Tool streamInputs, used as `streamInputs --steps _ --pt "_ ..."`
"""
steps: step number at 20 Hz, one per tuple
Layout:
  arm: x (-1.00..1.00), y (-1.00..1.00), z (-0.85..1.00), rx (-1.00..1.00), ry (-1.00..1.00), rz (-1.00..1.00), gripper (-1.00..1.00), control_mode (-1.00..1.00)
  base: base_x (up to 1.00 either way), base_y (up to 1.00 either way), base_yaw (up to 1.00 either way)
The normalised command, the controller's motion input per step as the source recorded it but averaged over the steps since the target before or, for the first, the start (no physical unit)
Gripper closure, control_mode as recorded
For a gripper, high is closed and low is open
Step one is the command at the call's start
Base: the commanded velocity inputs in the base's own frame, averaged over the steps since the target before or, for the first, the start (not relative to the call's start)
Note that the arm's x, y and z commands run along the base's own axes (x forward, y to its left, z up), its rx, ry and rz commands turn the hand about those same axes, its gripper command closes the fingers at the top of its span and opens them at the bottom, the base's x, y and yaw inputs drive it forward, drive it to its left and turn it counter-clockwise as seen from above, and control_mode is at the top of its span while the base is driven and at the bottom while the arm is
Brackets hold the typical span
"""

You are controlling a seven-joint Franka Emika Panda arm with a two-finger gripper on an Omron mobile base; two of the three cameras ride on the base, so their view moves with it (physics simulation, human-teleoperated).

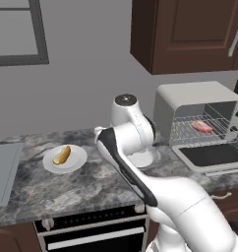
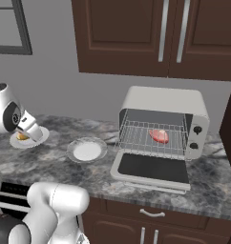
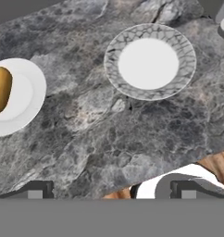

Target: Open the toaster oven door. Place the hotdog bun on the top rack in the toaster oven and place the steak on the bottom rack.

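Progress was well past halfway when you looked. You had the door (image 2: 153, 167) of the toaster oven (image 2: 166, 102) folded flat onto the surface (image 2: 55, 159), hinged along its lower edge, so the opening step was done. You had the steak (image 2: 159, 136) lying on a wire rack (image 2: 136, 138) inside; in both base views I could make out clearly just the one grid it sat on, so I could not tell you for certain whether that was the bottom rack or the top one. If it was the bottom one, that step was done too.

What you had left was the bun (image 1: 62, 155). It lay on a white plate (image 1: 75, 161) on the surface, well apart from the oven, to its left as the base cameras saw it. Between that plate and the oven stood a second plate (image 2: 87, 151), grey-rimmed and bare.

Your jaws stood spread to their widest and held nothing. Both tips (image 3: 40, 190) showed far apart at the bottom of the hand view, which looked down on bare marble with the bun at its left edge. In the right base view your hand (image 2: 29, 127) hung above the bun's plate, apart from the bun.

By my judgement you had yet to grasp the bun, carry it over the grey-rimmed plate and set it on the top rack.
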Motion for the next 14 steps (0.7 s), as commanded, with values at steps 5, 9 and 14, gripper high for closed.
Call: streamInputs --steps 5,9,14 --pt "0.04 0.40 0.00 0.07 0.00 0.04 -1.00 -1.00 0.00 0.00 0.00" --pt "0.19 0.37 -0.07 0.08 0.00 0.04 -1.00 -1.00 0.00 0.00 0.00" --pt "0.26 0.44 -0.19 0.02 -0.01 0.03 -1.00 -1.00 0.00 0.00 0.00"
